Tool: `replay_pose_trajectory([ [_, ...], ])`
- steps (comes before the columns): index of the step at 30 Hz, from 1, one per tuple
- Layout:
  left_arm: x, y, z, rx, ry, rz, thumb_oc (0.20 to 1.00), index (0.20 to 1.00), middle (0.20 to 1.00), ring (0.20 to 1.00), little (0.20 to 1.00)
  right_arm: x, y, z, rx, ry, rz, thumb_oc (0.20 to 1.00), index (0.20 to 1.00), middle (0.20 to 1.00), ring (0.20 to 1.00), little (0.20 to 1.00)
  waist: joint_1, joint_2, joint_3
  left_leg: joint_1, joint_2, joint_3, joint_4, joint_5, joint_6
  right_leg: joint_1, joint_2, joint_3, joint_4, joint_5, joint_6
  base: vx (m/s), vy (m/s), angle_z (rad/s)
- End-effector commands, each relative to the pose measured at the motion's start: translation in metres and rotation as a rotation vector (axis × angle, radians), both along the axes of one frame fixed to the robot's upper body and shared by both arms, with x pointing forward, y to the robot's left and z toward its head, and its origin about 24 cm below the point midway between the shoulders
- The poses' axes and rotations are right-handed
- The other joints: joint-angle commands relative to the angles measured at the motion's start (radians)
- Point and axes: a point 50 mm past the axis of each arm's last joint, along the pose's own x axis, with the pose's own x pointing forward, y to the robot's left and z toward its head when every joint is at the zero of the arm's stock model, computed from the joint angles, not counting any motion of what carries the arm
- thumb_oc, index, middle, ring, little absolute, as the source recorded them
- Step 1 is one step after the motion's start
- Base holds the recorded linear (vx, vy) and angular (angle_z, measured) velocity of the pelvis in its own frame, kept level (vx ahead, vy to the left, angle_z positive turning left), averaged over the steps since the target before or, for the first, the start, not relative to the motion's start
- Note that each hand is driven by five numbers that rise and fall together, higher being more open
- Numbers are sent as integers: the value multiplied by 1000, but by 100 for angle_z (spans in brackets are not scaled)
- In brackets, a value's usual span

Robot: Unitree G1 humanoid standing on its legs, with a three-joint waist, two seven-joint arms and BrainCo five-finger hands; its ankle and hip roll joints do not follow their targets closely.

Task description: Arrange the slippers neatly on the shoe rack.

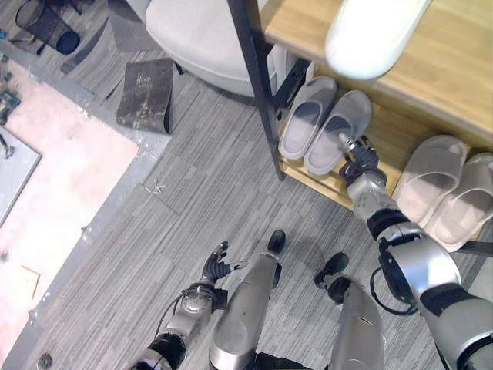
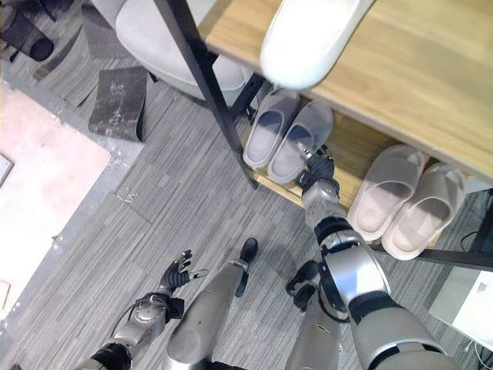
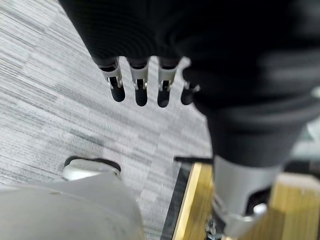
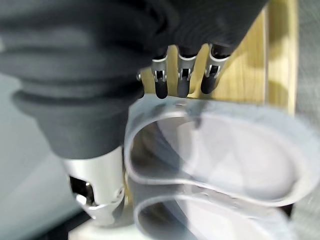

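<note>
A pair of grey slippers [image 1: 306, 116] [image 1: 337, 131] lies side by side on the shoe rack's lower wooden shelf [image 1: 389, 139], next to its black post. A cream pair [image 1: 427, 179] [image 1: 467, 202] lies further right on the same shelf. My right hand [image 1: 359, 159] is at the right side of the right grey slipper [image 4: 225, 150], its fingers [image 4: 181, 80] straight and open beside it. My left hand [image 1: 216, 267] hangs low over the floor, open and holding nothing, with its fingers [image 3: 141, 87] relaxed.
The rack's top wooden shelf [image 1: 439, 62] carries a white rounded thing [image 1: 371, 31]. A pale grey cushioned seat [image 1: 200, 35] stands left of the rack. Dark mat pieces [image 1: 148, 92] and a black mesh basket [image 1: 45, 27] lie beyond, with a pink mat [image 1: 62, 185] at the left.
</note>
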Motion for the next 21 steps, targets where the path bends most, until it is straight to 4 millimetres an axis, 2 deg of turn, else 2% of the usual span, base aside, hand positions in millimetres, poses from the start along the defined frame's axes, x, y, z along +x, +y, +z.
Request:
replay_pose_trajectory([
  [1, -9, 11, -4, 19, 3, 46, 1000, 1000, 1000, 1000, 1000, -11, 11, 3, -279, -91, 78, 1000, 1000, 1000, 1000, 1000, -21, -61, -66, 52, 13, 52, -91, 11, -5, 145, 10, 18, -143, 32, 94, 85, 15, -7],
  [3, -18, 12, -9, 8, 27, 75, 1000, 1000, 1000, 1000, 1000, -36, 23, -40, -308, -26, 146, 1000, 1000, 1000, 1000, 1000, -41, -76, -107, 111, 26, 56, -174, 42, -9, 202, 28, 1, -218, 62, 106, 100, 0, -9],
  [4, -18, 12, -9, 8, 28, 75, 1000, 1000, 1000, 1000, 1000, -37, 23, -40, -308, -24, 146, 1000, 1000, 1000, 1000, 1000, -42, -75, -107, 114, 26, 55, -177, 43, -9, 205, 29, 0, -221, 63, 106, 124, -20, -13],
  [5, -23, 13, -12, 6, 43, 77, 1000, 1000, 1000, 1000, 1000, -51, 28, -58, -405, 2, 214, 1000, 1000, 1000, 1000, 1000, -51, -81, -132, 144, 35, 57, -220, 60, -14, 237, 39, -13, -266, 75, 113, 165, -67, -27],
  [6, -29, 16, -15, 13, 63, 83, 1000, 1000, 1000, 1000, 1000, -79, 29, -89, -466, 71, 300, 1000, 1000, 1000, 1000, 1000, -64, -91, -171, 195, 46, 62, -279, 79, -20, 286, 52, -31, -328, 91, 123, 225, -79, -21],
  [8, -34, 19, -19, 35, 83, 71, 1000, 1000, 1000, 1000, 1000, -105, 20, -118, -492, 165, 340, 1000, 1000, 1000, 1000, 1000, -73, -98, -211, 247, 52, 67, -332, 93, -27, 334, 72, -40, -385, 103, 129, 174, -64, -9],
  [12, -26, 20, -13, 57, 52, 51, 1000, 1000, 1000, 1000, 1000, -146, 13, -151, -430, 273, 373, 1000, 1000, 1000, 1000, 1000, -97, -107, -273, 321, 65, 98, -388, 100, -33, 392, 86, -27, -446, 120, 137, 97, -38, -8],
  [15, -17, 1, -4, 93, 7, -142, 1000, 1000, 1000, 1000, 1000, -173, 9, -168, -400, 343, 433, 1000, 1000, 1000, 1000, 1000, -126, -106, -310, 365, 73, 125, -413, 98, -37, 422, 99, -4, -483, 126, 139, 62, -15, -35],
  [16, -17, 1, -4, 93, 7, -142, 1000, 1000, 1000, 1000, 1000, -173, 9, -168, -400, 343, 433, 1000, 1000, 1000, 1000, 1000, -126, -106, -312, 361, 72, 124, -413, 100, -36, 419, 98, -5, -485, 129, 139, 49, -14, -29],
  [17, -13, -13, 2, 113, -25, -259, 1000, 1000, 1000, 1000, 1000, -182, 6, -175, -415, 379, 450, 1000, 1000, 1000, 1000, 1000, -138, -105, -324, 375, 73, 136, -425, 99, -38, 428, 101, 2, -498, 131, 141, 45, -25, -25],
  [18, -2, -33, 15, 189, -97, -451, 1000, 1000, 1000, 1000, 1000, -195, -2, -185, -424, 439, 466, 1000, 1000, 1000, 1000, 1000, -157, -102, -342, 386, 77, 145, -432, 98, -43, 436, 105, 12, -512, 133, 143, 49, -28, -21],
  [19, -2, -33, 15, 189, -97, -451, 1000, 1000, 1000, 1000, 1000, -195, -2, -185, -424, 440, 466, 1000, 1000, 1000, 1000, 1000, -157, -102, -343, 385, 77, 145, -432, 98, -43, 436, 105, 12, -512, 133, 143, 51, -24, -17],
  [20, 5, -44, 24, 239, -150, -558, 1000, 1000, 1000, 1000, 1000, -201, -8, -190, -420, 475, 454, 1000, 1000, 1000, 1000, 1000, -171, -99, -350, 395, 78, 153, -435, 92, -45, 443, 107, 17, -516, 131, 145, 70, -10, -6],
  [21, 20, -64, 47, 352, -277, -747, 1000, 1000, 1000, 1000, 1000, -208, -18, -191, -414, 491, 425, 1000, 1000, 1000, 1000, 1000, -199, -94, -365, 410, 81, 165, -441, 85, -45, 449, 112, 29, -524, 132, 147, 84, -9, -14],
])
